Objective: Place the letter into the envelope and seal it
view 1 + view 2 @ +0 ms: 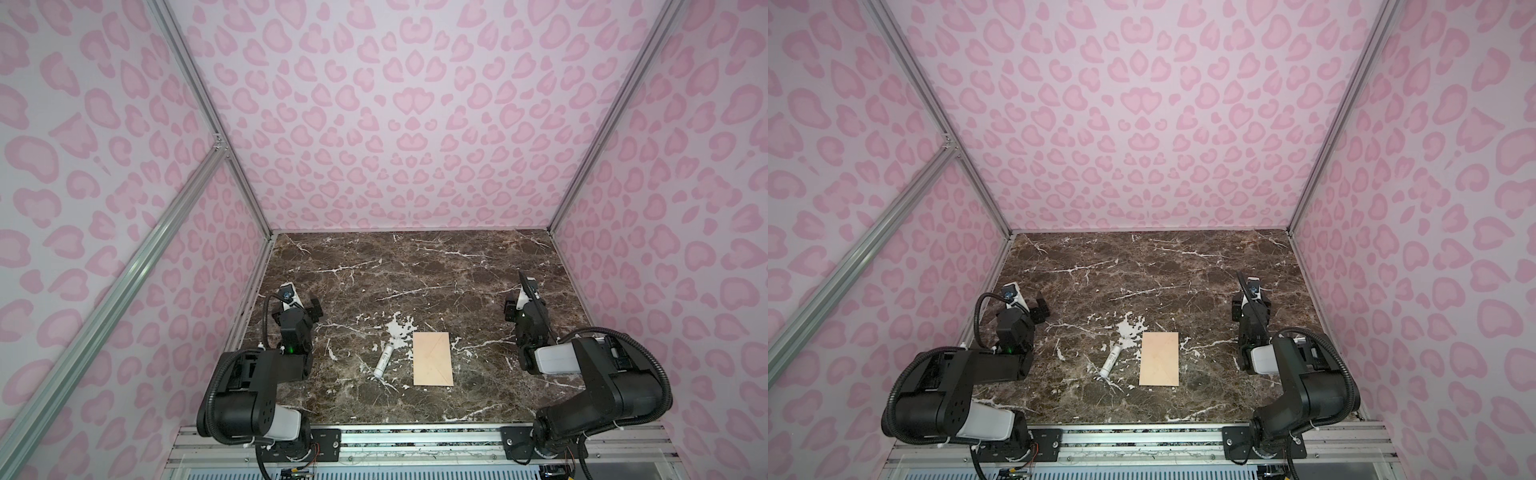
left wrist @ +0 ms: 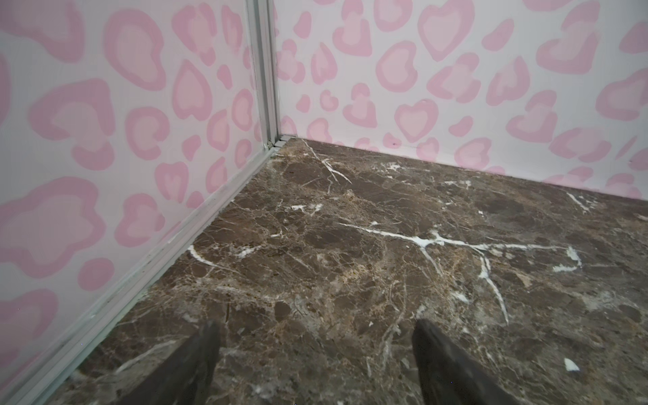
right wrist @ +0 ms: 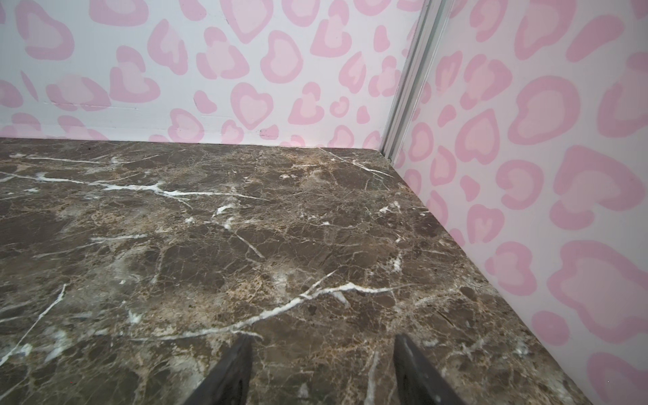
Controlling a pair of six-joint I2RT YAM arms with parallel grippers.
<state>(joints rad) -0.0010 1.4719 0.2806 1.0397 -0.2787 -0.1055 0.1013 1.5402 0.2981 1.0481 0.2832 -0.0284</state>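
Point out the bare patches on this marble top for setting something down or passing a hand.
Free: the far half of the marble table, between the back wall and the open left gripper and right gripper; also the near strip between the envelope and the front rail. Crowded: the slim gap between the white tube and the envelope.

Both top views look steeply down from high over the six o'clock edge toward twelve, sharing nearly the whole marble table [image 1: 415,270]. Each wrist view sits low and close over it: left faces the eleven o'clock corner [image 2: 277,142], right the one o'clock corner [image 3: 385,154]
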